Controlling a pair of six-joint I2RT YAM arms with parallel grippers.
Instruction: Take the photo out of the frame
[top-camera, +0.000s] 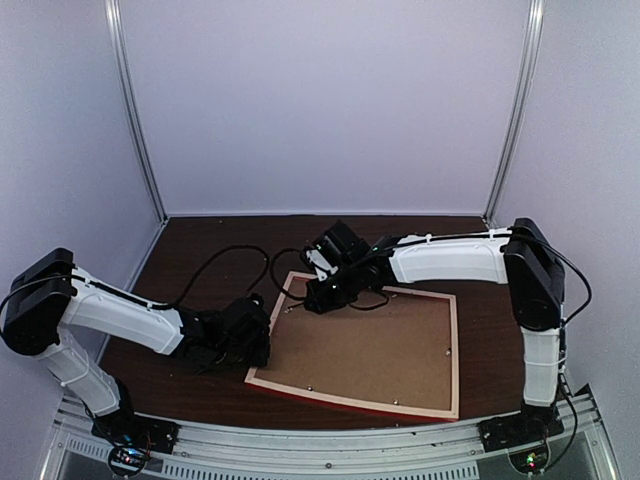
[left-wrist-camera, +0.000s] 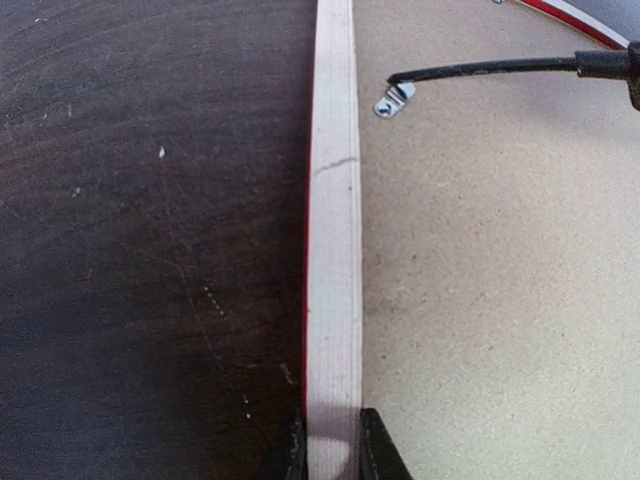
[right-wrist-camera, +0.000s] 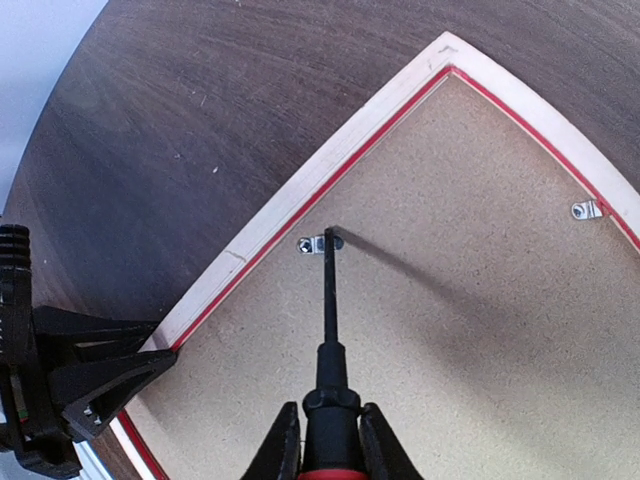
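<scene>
You're barely started: the frame lies face down on the tabletop, backing board still in and the photo hidden beneath, your left gripper clamped on its pale side rail, your right gripper clamped on a screwdriver tipped against a retaining clip.

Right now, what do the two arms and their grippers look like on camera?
Both arms match: the left arm and right arm have white shells on the long links and black joints, with black cables looping off the wrists. The left gripper and right gripper have black tapered fingers. No markings are readable.
</scene>
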